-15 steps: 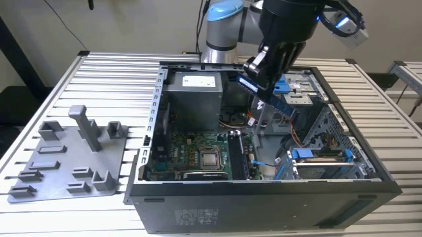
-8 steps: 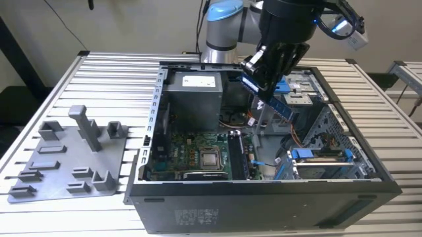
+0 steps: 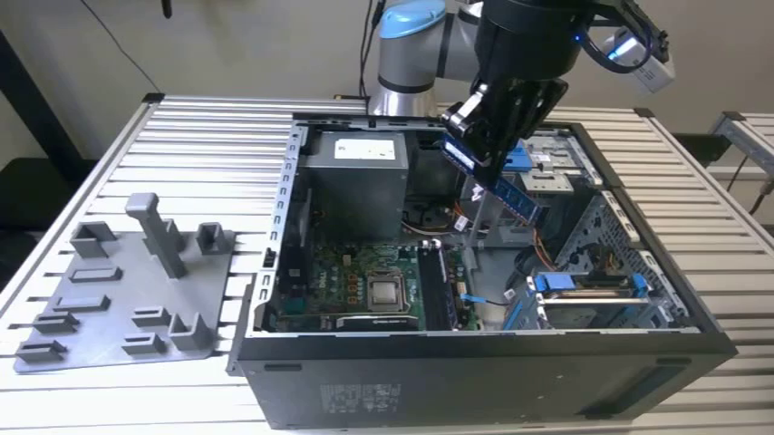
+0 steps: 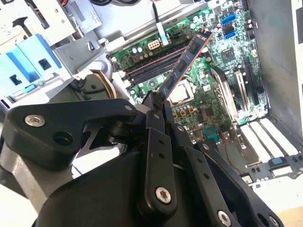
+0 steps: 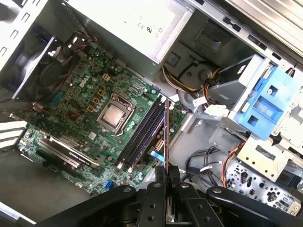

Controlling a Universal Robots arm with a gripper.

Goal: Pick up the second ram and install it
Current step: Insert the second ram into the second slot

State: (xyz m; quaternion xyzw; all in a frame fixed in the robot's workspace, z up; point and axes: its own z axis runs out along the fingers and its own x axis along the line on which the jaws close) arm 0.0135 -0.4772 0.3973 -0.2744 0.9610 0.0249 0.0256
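Note:
The second ram (image 3: 498, 186) is a long thin stick, tilted, hanging above the open PC case (image 3: 484, 362). My gripper (image 3: 469, 145) is shut on its middle, over the case's middle. In the second wrist view the second ram (image 4: 184, 61) slants out from my gripper (image 4: 157, 101) above the motherboard's memory slots (image 4: 151, 64). In the first wrist view the second ram (image 5: 166, 132) appears edge-on, held by my gripper (image 5: 166, 172), just beside the dark memory slots (image 5: 142, 135). It hangs above the board without touching it.
A grey plastic tray (image 3: 121, 290) with upright posts lies on the slatted table (image 3: 206, 145) at the exterior view's left. Inside the case are the grey power supply (image 3: 357, 181), the processor (image 3: 384, 292), cables and a blue-fronted drive cage (image 3: 586, 285).

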